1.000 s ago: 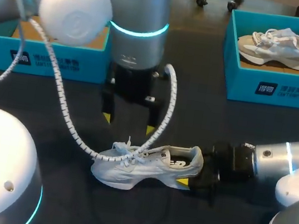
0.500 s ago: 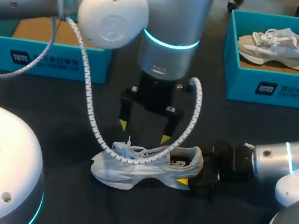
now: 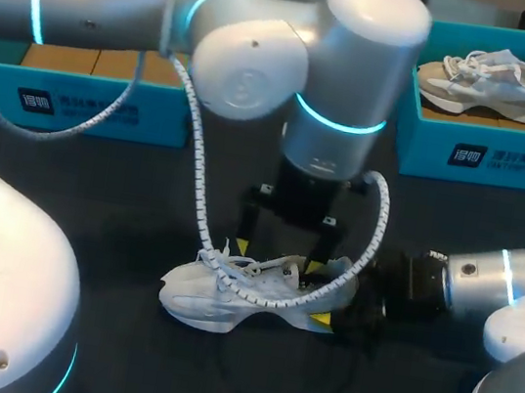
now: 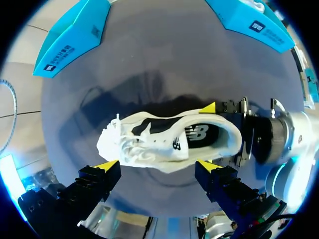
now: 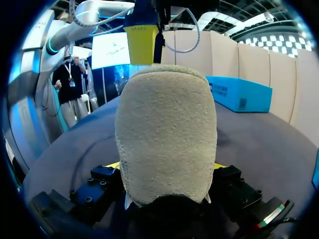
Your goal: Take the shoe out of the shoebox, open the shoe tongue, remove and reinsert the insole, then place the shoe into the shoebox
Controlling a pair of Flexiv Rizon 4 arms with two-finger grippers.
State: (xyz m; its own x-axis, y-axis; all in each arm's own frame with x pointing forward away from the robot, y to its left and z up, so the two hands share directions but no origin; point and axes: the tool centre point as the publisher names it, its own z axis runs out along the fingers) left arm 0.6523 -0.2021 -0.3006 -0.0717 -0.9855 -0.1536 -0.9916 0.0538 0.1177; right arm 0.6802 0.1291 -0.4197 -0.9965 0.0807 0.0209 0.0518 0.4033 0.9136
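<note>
Head view frames show that the left claw (image 3: 276, 255) has been carried across from in front of the left shoebox (image 3: 78, 105) and lowered. Its widely spread yellow tips are now held at the laces and collar of the white shoe (image 3: 228, 295); nothing is gripped by it. The shoe itself has not been shifted. It is lying on its sole on the dark surface (image 3: 95, 191), outside both boxes, and its heel has been kept clamped by the right claw (image 3: 336, 299), whose fingers are closed on it from both sides. From this it is judged that removal from the box is done and that the tongue-opening step is about to be started, with the shoe steadied for it.

Contact between the left fingertips and the shoe cannot be confirmed: in the head view the tips are only seen over the shoe, and in the left wrist view the shoe (image 4: 164, 142) is merely seen beyond the open claw (image 4: 155, 165). A dark opening is shown there, and the insole can be made out. The middle of the right wrist view is filled by the heel (image 5: 167, 134). Much of the left shoebox is covered by the arm.
</note>
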